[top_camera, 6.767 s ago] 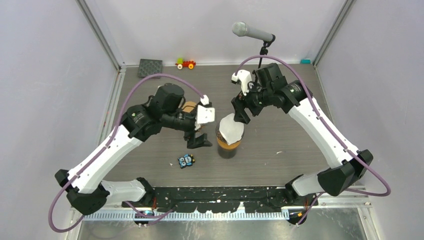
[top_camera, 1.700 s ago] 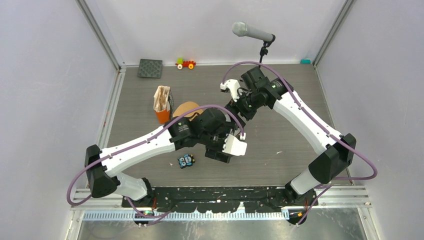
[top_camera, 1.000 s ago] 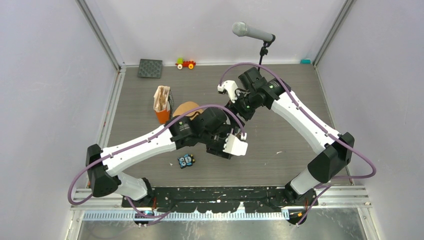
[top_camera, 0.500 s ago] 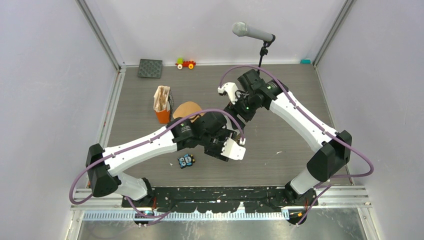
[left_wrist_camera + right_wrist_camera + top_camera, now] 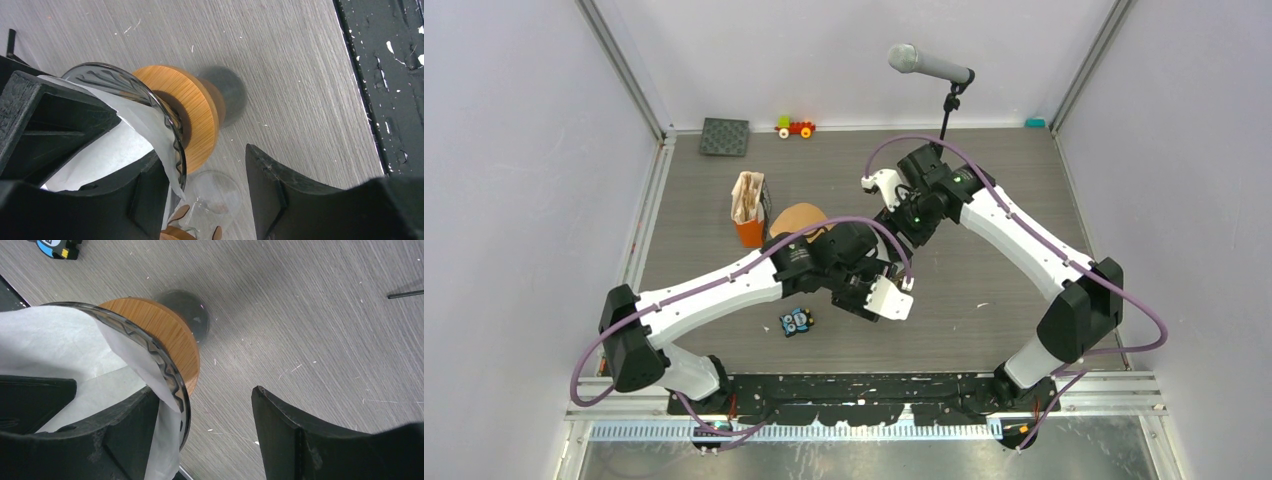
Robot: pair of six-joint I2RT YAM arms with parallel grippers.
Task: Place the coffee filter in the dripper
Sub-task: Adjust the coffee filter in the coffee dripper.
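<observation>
The right gripper (image 5: 204,396) shows its two black fingers apart at the bottom of the frame. The finger at lower left is inside the glass dripper (image 5: 167,372), against the white filter (image 5: 55,340). The finger at lower right is outside, over the grey table (image 5: 310,315). A wooden ring (image 5: 160,332) is around the dripper.

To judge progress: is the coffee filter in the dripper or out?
In: the coffee filter lies inside the rim of the dripper.

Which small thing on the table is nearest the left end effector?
The blue-and-black gadget near the front edge; the toy car and grey mat lie far off at the back edge.
</observation>
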